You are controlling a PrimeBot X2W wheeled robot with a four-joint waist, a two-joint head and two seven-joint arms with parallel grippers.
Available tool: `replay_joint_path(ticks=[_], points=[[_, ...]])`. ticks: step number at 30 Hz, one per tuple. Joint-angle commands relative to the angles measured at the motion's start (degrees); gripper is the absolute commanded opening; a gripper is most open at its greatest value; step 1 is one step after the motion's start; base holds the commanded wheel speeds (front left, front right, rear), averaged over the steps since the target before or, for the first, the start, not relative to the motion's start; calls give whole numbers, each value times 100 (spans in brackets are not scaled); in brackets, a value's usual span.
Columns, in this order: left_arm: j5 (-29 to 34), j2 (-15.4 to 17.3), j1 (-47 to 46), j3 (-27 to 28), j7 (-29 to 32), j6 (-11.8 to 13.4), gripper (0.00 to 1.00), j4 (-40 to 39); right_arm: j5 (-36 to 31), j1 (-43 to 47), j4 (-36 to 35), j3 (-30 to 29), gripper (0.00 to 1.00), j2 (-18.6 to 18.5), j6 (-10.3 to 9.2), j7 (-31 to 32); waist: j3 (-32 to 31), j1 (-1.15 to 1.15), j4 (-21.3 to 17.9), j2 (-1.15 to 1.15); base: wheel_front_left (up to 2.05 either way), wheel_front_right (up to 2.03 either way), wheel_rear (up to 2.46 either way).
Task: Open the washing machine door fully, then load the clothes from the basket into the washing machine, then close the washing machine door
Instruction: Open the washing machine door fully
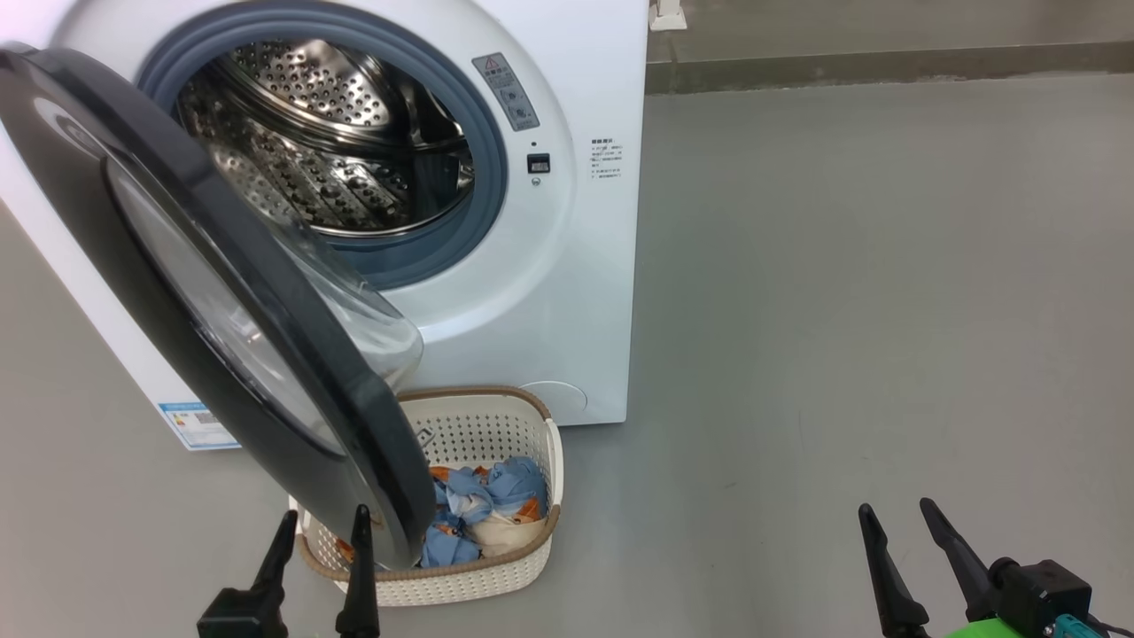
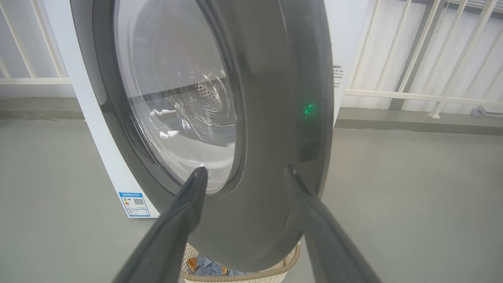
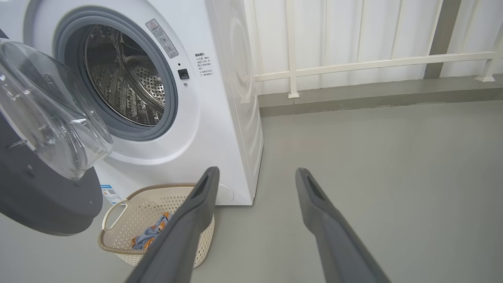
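The white washing machine (image 1: 567, 266) stands at the upper left, its steel drum (image 1: 328, 142) bare behind the grey-blue seal. The washing machine door (image 1: 354, 425) hangs partly swung out, with its black rim over the basket (image 1: 496, 576). Blue, orange and cream clothes (image 1: 487, 505) lie heaped in the basket. My left gripper (image 1: 324, 514) is open just in front of the door's lower edge. In the left wrist view the door (image 2: 267, 118) rises close beyond that gripper (image 2: 244, 169). My right gripper (image 1: 895, 507) is open over bare floor, right of the basket (image 3: 157, 188).
Grey floor (image 1: 868, 292) stretches wide to the right of the machine. A white railing (image 3: 353, 65) on a low kerb runs behind it. A blue label (image 1: 197, 425) sits low on the machine's front, left of the door.
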Motion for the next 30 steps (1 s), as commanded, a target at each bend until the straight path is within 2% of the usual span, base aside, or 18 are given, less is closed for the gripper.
replay_joint_path(ticks=[1,6,7,8,9,10,11,20,24,30], points=[[21,54,-131,170,-37,13,100,-126,-33,-210,-118,118,100,-41,10,-58,7,0,-2,0,0,0,0],[21,54,-135,175,-37,1,100,-120,-33,-228,-115,125,100,-38,10,-60,22,0,-16,0,0,0,0],[20,54,-137,176,-37,-1,96,-121,-35,-232,-114,131,100,-38,10,-60,24,0,-19,0,0,0,0],[18,54,-138,179,-37,-1,52,-120,-36,-235,-114,134,100,-37,10,-61,24,0,-21,0,0,0,0],[11,54,-138,181,-37,-3,4,-116,-38,-236,-114,134,100,-35,10,-61,23,0,-23,0,0,0,0],[11,54,-138,181,-37,-3,4,-116,-38,-236,-114,134,100,-35,10,-61,23,0,-23,0,0,0,0],[-2,54,-138,183,-37,-7,0,-110,-40,-235,-113,134,100,-34,10,-62,22,0,-25,0,0,0,0],[115,54,-157,245,-37,-30,0,-326,-52,-242,-97,123,100,-24,10,-66,12,0,-42,0,0,0,0],[59,54,-210,457,-37,-35,0,-514,-54,-253,-94,130,100,-22,10,-68,16,0,-39,0,0,0,0],[160,54,-391,876,-37,-199,0,-764,-61,-279,-82,129,100,-18,10,-70,12,0,-39,0,0,0,0]])
